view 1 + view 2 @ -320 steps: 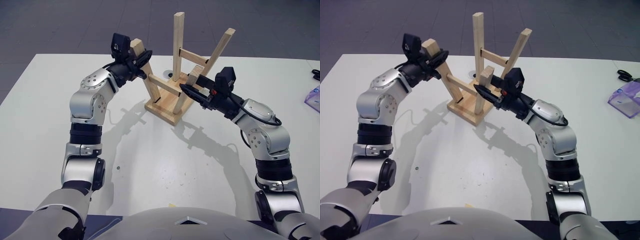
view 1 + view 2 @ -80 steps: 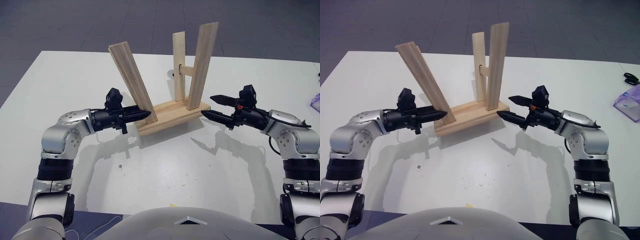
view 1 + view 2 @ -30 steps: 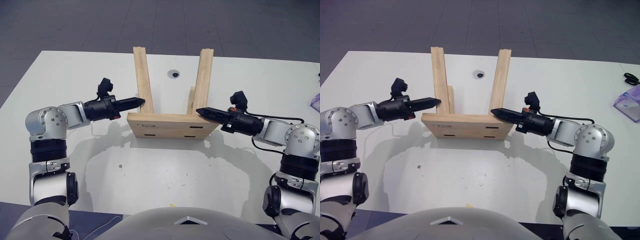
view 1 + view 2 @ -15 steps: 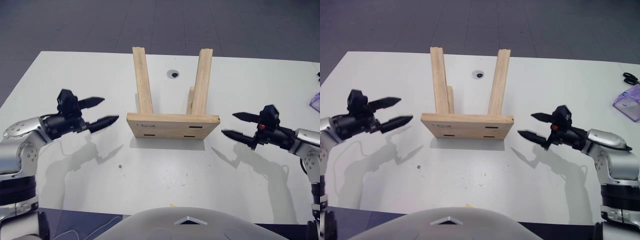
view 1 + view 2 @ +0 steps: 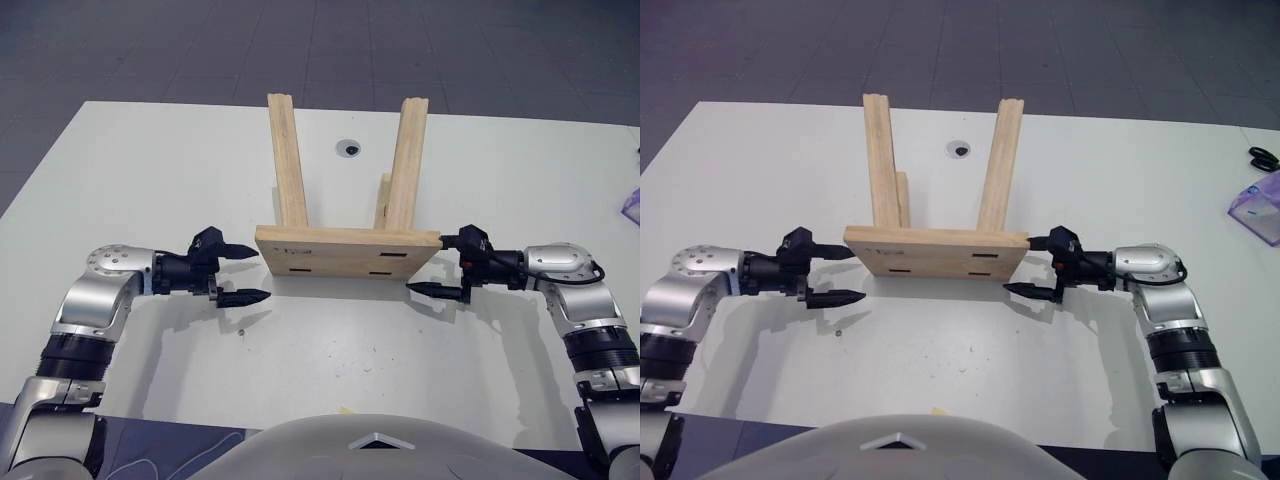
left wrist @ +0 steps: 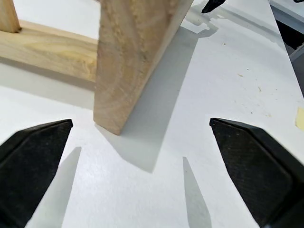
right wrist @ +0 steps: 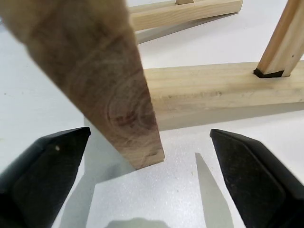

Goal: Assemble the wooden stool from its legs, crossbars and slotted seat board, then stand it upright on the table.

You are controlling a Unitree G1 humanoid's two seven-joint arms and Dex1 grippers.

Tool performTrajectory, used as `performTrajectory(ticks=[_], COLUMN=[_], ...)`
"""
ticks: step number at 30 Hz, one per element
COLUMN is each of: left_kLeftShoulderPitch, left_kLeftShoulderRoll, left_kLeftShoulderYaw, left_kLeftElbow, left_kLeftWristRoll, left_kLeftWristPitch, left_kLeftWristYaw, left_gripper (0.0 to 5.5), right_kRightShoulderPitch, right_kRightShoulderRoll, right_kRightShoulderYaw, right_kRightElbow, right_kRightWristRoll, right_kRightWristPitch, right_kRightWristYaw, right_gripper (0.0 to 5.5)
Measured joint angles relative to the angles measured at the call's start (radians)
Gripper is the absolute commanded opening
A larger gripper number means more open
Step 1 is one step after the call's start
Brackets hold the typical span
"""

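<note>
The wooden stool lies on its side on the white table [image 5: 330,350]. Its slotted seat board [image 5: 347,252] stands on edge facing me, and two legs [image 5: 287,160] [image 5: 408,160] point away over the table. My left gripper [image 5: 262,273] is open just off the board's left end, one fingertip toward its far side and one toward its near side. At the right end my right gripper [image 5: 427,265] is open the same way. The left wrist view has the board's end [image 6: 128,61] between the open fingers [image 6: 33,156]; the right wrist view has the board's other end [image 7: 109,90] likewise.
A small round hole [image 5: 349,149] sits in the table behind the stool. A purple box [image 5: 1255,205] and scissors [image 5: 1262,155] lie at the far right edge. Bare table lies in front of the stool and on both sides.
Both grippers, open and drawn back to the sides half a second ago, have come in and down to the ends of the seat board. The stool has stayed on its side.
</note>
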Motion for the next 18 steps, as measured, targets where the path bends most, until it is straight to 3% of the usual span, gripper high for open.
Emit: performTrajectory(ticks=[4,14,18], left_kLeftShoulderPitch=[-0.051,-0.051,-0.067], left_kLeftShoulderRoll=[-0.063,-0.051,-0.051], left_kLeftShoulderYaw=[-0.011,-0.022,0.006], left_kLeftElbow=[0.043,0.040,0.008], left_kLeftWristRoll=[0.009,0.013,-0.023], left_kLeftWristPitch=[-0.026,-0.022,0.065], left_kLeftWristYaw=[0.021,-0.022,-0.019], left_gripper=[4.07,2.36,2.06], right_kRightShoulderPitch=[-0.021,-0.023,-0.028], right_kRightShoulderRoll=[0.037,0.052,0.033], right_kRightShoulderYaw=[0.011,0.010,-0.006], right_kRightElbow=[0.015,-0.007,-0.070], right_kRightWristRoll=[0.002,0.032,0.083], right_kRightWristPitch=[0.009,0.129,0.288], right_kRightWristYaw=[-0.005,0.001,0.009], right_gripper=[3.62,2.00,1.93])
